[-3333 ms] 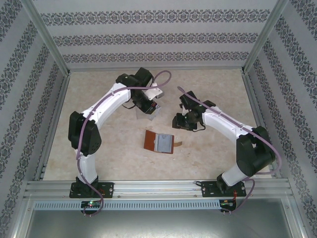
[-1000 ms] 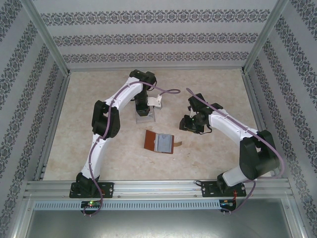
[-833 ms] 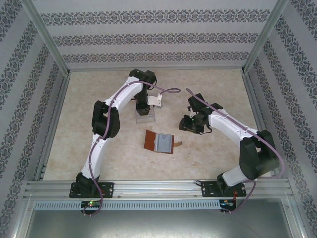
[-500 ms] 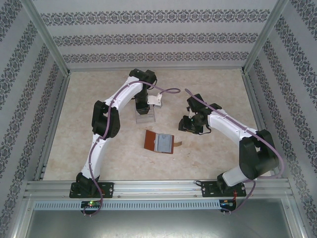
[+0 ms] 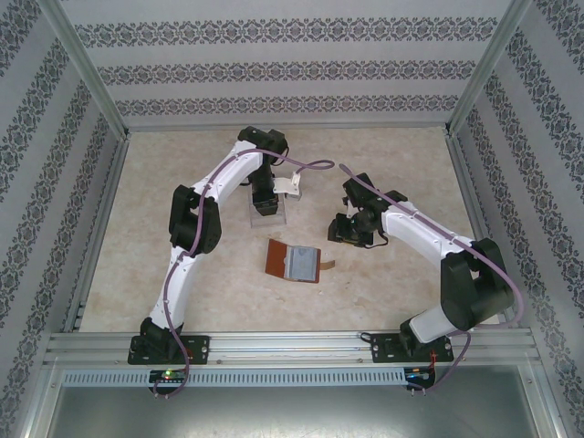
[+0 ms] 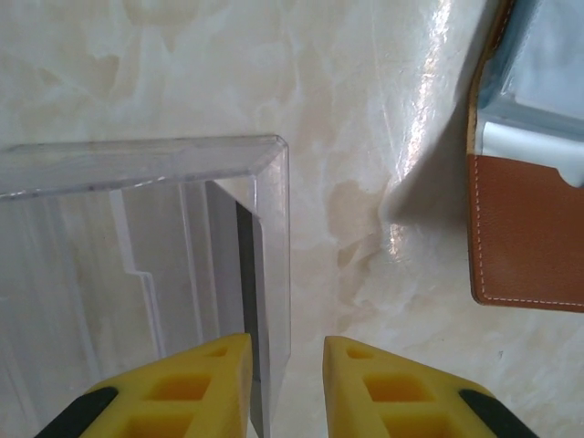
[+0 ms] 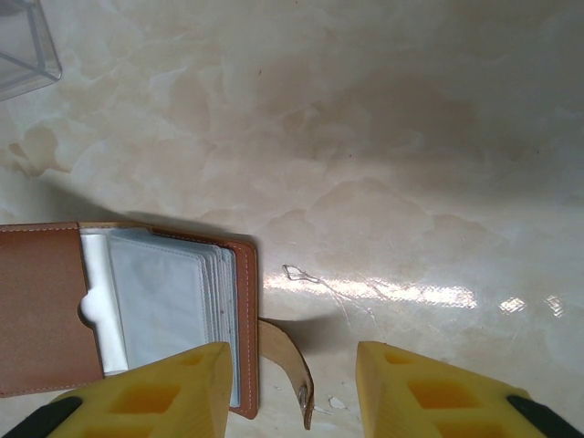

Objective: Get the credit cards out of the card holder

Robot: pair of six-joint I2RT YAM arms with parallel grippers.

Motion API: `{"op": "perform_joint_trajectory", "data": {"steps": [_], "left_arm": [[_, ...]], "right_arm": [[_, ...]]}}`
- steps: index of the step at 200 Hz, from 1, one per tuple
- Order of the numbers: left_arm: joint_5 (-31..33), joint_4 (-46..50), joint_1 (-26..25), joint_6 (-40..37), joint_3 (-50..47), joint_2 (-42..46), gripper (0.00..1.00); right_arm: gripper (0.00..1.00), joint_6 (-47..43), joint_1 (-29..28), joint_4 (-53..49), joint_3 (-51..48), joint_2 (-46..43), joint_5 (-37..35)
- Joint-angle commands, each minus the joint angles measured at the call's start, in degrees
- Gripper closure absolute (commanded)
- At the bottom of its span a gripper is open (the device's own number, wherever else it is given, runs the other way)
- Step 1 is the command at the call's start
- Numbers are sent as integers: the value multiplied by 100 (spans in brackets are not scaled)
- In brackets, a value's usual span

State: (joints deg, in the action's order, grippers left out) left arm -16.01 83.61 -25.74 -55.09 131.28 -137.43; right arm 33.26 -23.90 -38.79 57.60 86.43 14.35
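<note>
Card holder [image 5: 294,261] lies flat and open on the table [image 5: 401,182], between my two arms and nearer the bases than either tool. Its long axis runs roughly left to right with a slight tilt. The brown flap is at the left end and the strap tab [image 7: 285,354] trails off the right end. My right gripper [image 7: 292,392] hangs just past that strap end, fingers well apart and holding nothing. From its wrist, the holder sits under the left finger and the tab falls in the gap. My left gripper [image 6: 287,383] is over the near corner of the clear tray [image 6: 137,160], fingers parted by a narrow gap. I can see nothing pinched, only the tray wall's edge below. From there the holder lies off to the side, apart from the tray. The credit cards [image 7: 99,274] appear to be still in it: a pale edge shows at the pocket cut-out, beside the grey sleeves. Judgement: the right tool is slightly nearer and faces the strap end. Cards likely slide out across the long axis, so the holder wants pinning first.
</note>
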Motion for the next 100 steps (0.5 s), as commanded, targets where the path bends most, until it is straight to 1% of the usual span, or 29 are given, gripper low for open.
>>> {"op": "perform_joint_trajectory", "data": {"steps": [1,70,75,87,100], "left_arm": [[-168,325,82,-96,160,-196,74],[-113,234,113,-94,166,-297,75],[-100,234,113,-97,169,-311,77],[-91,248,116,-89,169,-320,85],[-120,252,113,-98,178,-309,90]], "right_arm": [[59,113,-81,-24,76,36,-101],[59,117,-93,-7,87,87,-85],[59,115,-100,-8,87,97,-83],[59,125,-104,-8,93,95,-90],[59,112,-105,-15,85,89,-86]]}}
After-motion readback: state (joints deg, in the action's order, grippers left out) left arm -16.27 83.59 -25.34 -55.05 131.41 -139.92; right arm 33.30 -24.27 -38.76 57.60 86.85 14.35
